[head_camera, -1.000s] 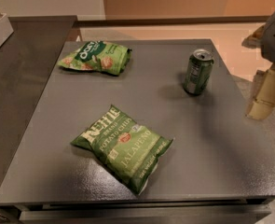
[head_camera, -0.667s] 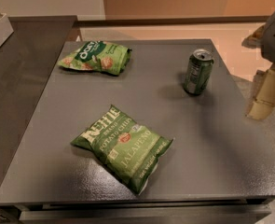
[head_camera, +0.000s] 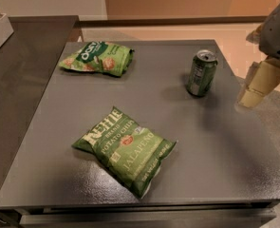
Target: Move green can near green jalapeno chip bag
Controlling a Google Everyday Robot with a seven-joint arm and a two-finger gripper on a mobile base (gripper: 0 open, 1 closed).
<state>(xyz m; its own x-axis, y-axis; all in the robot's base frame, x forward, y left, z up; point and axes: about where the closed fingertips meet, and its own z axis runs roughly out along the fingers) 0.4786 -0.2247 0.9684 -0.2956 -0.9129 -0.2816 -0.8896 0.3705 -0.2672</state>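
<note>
- The green can (head_camera: 201, 73) stood upright at the far right of the desk (head_camera: 215, 146), well apart from the green jalapeno chip bag (head_camera: 125, 148), which lay flat near the front.
- The tool (head_camera: 257, 85) hung beyond the desk's right edge, clear of the can; it was wide apart.
- A smaller green bag (head_camera: 98, 58) lay far left.

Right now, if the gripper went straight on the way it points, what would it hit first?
Probably the table near its right edge: the gripper, at far right, slants down-left, to the right of the green can. Depth is unclear.
</note>
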